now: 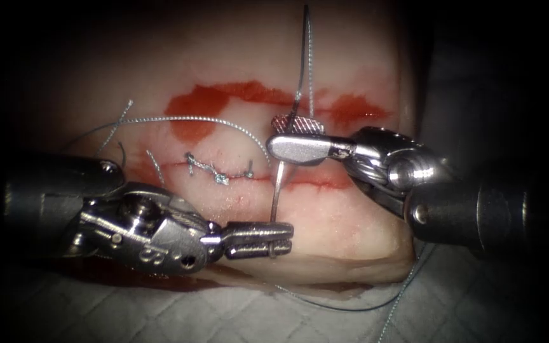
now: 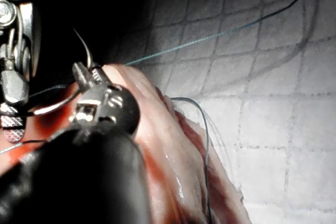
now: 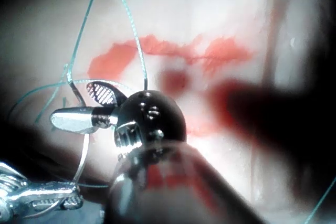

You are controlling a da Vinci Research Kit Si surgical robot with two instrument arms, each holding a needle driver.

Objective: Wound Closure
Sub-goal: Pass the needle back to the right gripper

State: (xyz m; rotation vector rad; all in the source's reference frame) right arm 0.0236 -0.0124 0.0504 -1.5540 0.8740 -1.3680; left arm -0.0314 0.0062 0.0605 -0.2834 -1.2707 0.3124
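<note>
We see the tissue [image 1: 351, 222] with its cut [image 1: 312, 184], its near edge just below the left tool [image 1: 268, 240]. That tool is clenched on the needle [image 1: 276, 190] near one end. The right tool [image 1: 295, 136] is spread wide around the needle's mid-curve; thread [image 1: 223, 121] loops left.

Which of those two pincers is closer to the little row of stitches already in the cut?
Right. The right pincer is open just right of the stitches; the left pincer sits lower, gripping the needle near its end.
</note>
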